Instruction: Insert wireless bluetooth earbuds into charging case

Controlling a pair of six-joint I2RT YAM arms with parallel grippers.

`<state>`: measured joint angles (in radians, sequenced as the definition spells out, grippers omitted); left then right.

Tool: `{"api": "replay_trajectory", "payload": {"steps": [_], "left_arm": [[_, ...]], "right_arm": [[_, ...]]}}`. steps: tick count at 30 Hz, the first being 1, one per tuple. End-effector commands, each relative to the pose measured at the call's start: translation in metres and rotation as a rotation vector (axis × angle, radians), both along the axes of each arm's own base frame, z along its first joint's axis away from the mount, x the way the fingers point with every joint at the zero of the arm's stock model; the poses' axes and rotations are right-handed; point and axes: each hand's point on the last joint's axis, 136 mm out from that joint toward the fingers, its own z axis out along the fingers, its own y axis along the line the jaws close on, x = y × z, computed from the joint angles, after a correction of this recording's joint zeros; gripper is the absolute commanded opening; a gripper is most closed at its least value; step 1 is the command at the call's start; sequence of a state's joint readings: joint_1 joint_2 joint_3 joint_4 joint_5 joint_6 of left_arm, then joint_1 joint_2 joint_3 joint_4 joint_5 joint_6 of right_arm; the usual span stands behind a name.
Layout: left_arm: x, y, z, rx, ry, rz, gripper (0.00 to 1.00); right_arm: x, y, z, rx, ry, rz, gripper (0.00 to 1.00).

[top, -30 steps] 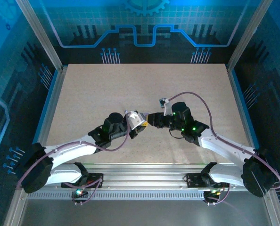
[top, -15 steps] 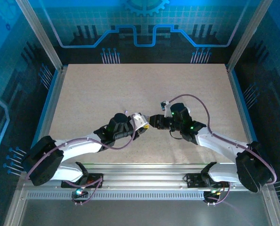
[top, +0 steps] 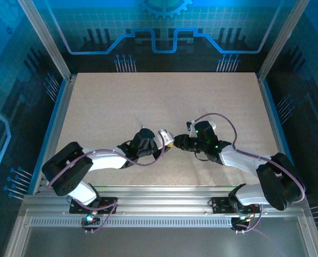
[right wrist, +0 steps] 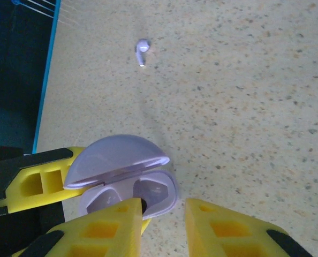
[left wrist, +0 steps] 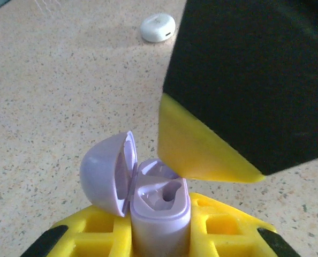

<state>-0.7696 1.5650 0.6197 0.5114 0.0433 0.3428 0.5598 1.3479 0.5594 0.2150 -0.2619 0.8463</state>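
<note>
Open lavender case [left wrist: 160,195] sits clenched in left claw [left wrist: 159,238]; right claw [right wrist: 164,217] parted, empty, just above it. One lavender earbud [right wrist: 142,51] on table [right wrist: 255,80] well ahead of right claw. Likely light, slick, rigid; pinch gently across its body.

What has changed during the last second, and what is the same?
Both arms came down toward the table, and their meeting point shifted slightly right. The left gripper kept its hold on the open lavender case; the right gripper stayed beside it. Nothing was released.
</note>
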Motion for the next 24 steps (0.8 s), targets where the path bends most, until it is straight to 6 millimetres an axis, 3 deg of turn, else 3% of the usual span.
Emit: {"api": "replay_trajectory", "payload": {"steps": [1,9,16,20,24], "left_arm": [[0.019,-0.012,0.016,-0.037,-0.077,0.030,0.15],[0.032,0.012,0.027,-0.065,-0.026,0.185,0.15],[0.037,0.070,0.054,-0.142,0.077,0.395,0.15],[0.030,0.102,0.061,-0.155,0.121,0.474,0.15],[0.020,0.126,0.070,-0.193,0.153,0.538,0.14]], "right_arm": [[0.001,-0.004,-0.011,-0.002,0.021,-0.001,0.28],[-0.008,-0.012,-0.007,-0.145,0.039,0.087,0.30],[-0.029,-0.024,-0.001,-0.292,0.252,0.005,0.38],[-0.042,-0.009,0.006,-0.347,0.403,-0.051,0.39],[-0.056,0.013,-0.002,-0.410,0.608,-0.109,0.40]]}}
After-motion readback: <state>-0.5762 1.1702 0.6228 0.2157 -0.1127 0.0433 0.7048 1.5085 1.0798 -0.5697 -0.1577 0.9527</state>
